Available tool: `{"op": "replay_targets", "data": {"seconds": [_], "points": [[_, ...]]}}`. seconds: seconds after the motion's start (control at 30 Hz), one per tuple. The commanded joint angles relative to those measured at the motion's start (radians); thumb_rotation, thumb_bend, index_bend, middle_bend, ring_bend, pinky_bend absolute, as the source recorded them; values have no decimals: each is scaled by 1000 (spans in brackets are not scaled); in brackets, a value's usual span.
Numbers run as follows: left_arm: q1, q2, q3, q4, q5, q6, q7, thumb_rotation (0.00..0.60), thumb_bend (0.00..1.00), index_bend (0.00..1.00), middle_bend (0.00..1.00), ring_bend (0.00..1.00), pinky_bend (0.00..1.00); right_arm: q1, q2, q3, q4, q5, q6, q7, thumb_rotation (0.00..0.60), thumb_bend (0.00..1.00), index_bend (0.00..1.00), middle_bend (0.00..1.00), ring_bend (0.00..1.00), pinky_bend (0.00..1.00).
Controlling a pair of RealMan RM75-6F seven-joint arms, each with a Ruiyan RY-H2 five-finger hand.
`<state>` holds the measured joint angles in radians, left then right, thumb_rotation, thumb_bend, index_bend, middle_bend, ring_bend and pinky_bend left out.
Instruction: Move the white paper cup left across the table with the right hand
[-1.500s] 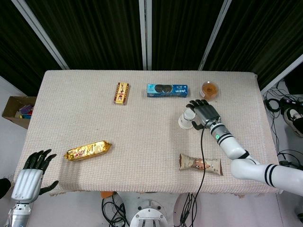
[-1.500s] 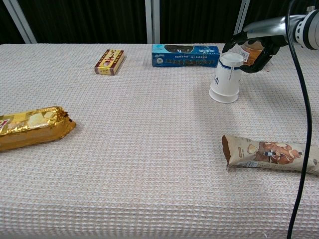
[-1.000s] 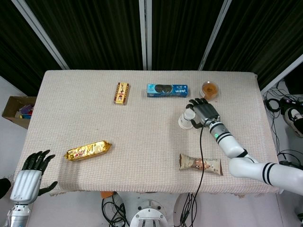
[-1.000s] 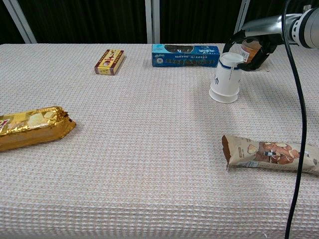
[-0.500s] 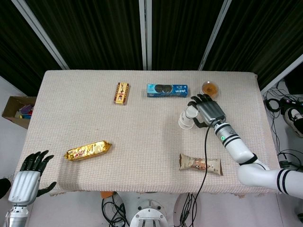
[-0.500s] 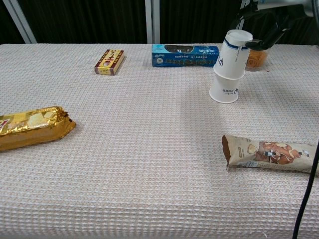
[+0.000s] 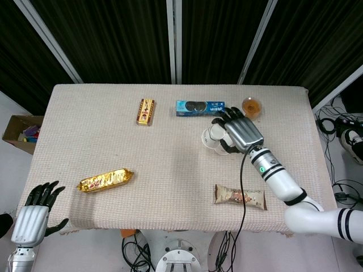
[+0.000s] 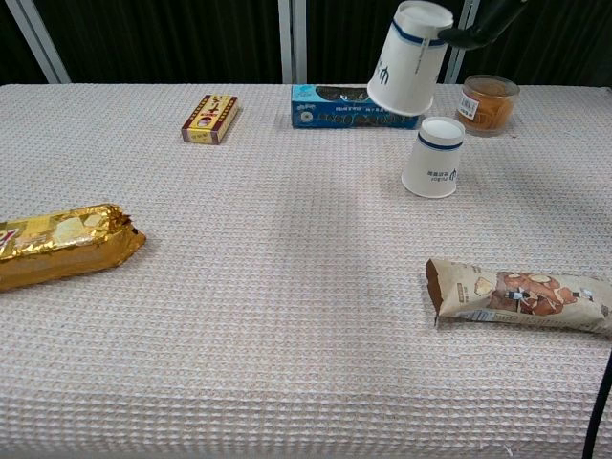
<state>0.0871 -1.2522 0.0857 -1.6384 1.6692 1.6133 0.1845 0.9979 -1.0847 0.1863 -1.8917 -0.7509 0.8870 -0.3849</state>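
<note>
My right hand [image 7: 241,132] grips a white paper cup [image 7: 210,136] with a blue rim line and holds it upside down and tilted, well above the table. In the chest view this cup [image 8: 409,57] hangs at the top, and only dark fingers [image 8: 478,27] show at its upper right. A second white cup [image 8: 432,158] stands upside down on the table just below and right of the lifted one; in the head view this second cup [image 7: 220,149] is partly hidden under the hand. My left hand [image 7: 34,218] hangs open off the table's front left corner.
A blue cookie box [image 8: 330,105] and a glass jar [image 8: 488,103] lie behind the cups. A yellow-red box [image 8: 210,118] sits at the back left, a gold bar [image 8: 62,242] at the left, a snack bag [image 8: 521,295] at the front right. A cardboard box [image 7: 20,131] stands on the floor.
My right hand has lifted the top cup off a second cup nested under it and carried it up and to the left. The lower cup stayed on the table.
</note>
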Motion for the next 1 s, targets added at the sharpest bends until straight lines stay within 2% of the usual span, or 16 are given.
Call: {"op": "replay_targets", "data": {"seconds": [0.03,0.13,0.33,1.0], "points": [[2,0,-1,8,-11,-4,-9,600,132,202,101,86,125,73,-144,-14,133,91,-43,-56,600,459,297,126,0,0],[2,-1,-3,18,-20,-8,-21,600,131,202,101,86,125,97,-214,-22,208,131,-56,-70,600,459,297,126,0,0],[-2,-9,-6,36,-31,-21,-38,600,132,202,101,86,125,103,-281,-50,298,155,-71,-80,600,458,296,126,0,0],[-5,-19,-5,50,-34,-30,-47,600,131,202,101,86,125,66,-373,-65,430,98,-110,-22,600,444,294,125,0,0]]}}
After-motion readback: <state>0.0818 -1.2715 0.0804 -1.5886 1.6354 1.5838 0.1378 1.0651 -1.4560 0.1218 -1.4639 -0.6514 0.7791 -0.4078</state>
